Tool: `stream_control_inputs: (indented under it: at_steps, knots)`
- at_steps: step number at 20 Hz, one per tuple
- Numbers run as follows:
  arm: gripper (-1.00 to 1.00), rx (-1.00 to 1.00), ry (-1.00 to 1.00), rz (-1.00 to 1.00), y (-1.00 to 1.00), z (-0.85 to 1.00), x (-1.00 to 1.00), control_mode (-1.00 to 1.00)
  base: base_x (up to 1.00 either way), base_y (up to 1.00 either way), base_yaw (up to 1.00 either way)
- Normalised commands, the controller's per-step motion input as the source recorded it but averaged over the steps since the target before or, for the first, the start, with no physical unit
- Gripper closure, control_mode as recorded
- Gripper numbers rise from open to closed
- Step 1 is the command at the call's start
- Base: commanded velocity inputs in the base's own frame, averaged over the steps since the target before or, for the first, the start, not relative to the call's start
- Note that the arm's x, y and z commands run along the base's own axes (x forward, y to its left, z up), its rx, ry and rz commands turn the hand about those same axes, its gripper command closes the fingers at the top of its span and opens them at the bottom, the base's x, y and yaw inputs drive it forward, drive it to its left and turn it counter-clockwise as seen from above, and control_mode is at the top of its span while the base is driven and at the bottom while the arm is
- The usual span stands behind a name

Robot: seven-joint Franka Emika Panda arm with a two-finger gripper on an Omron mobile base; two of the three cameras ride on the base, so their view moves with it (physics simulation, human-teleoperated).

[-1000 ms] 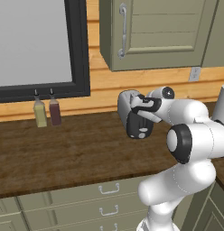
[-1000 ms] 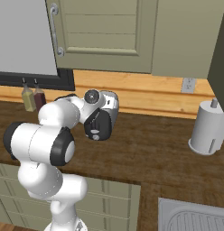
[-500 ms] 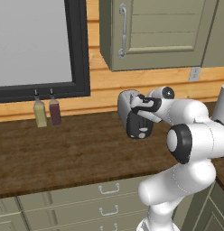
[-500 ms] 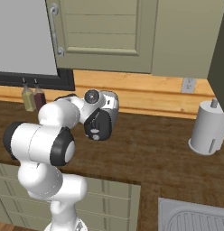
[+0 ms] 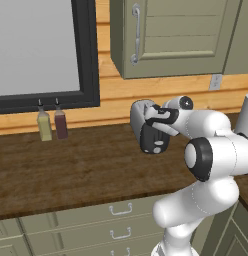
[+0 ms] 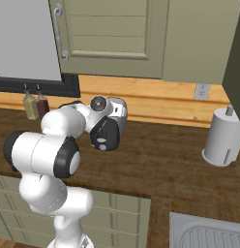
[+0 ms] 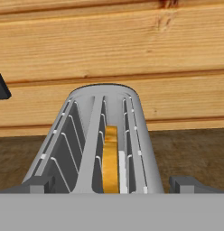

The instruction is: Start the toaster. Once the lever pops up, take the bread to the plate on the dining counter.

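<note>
Spreading wide, the gripper (image 7: pixel 112 184) shows only its two dark tips, at 8 and 4 o'clock, holding nothing. Just past them stands the toaster (image 7: pixel 105 135), its near end cut off. The bread (image 7: pixel 110 160) sits in its right slot, partly hidden. The arm covers part of the toaster.
</note>
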Motion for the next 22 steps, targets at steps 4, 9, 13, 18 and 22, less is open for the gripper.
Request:
stream_control_inputs:
  at_steps: [4, 9, 13, 18, 22]
  knots:
    - [-1.00, 0.00, 0.00, 0.00, 0.00, 0.00, 0.00, -1.00, 0.00, 0.00, 0.00]
    - [-1.00, 0.00, 0.00, 0.00, 0.00, 0.00, 0.00, -1.00, 0.00, 0.00, 0.00]
    - [-1.00, 0.00, 0.00, 0.00, 0.00, 0.00, 0.00, -1.00, 0.00, 0.00, 0.00]
    - [-1.00, 0.00, 0.00, 0.00, 0.00, 0.00, 0.00, -1.00, 0.00, 0.00, 0.00]
    - [-1.00, 0.00, 0.00, 0.00, 0.00, 0.00, 0.00, -1.00, 0.00, 0.00, 0.00]
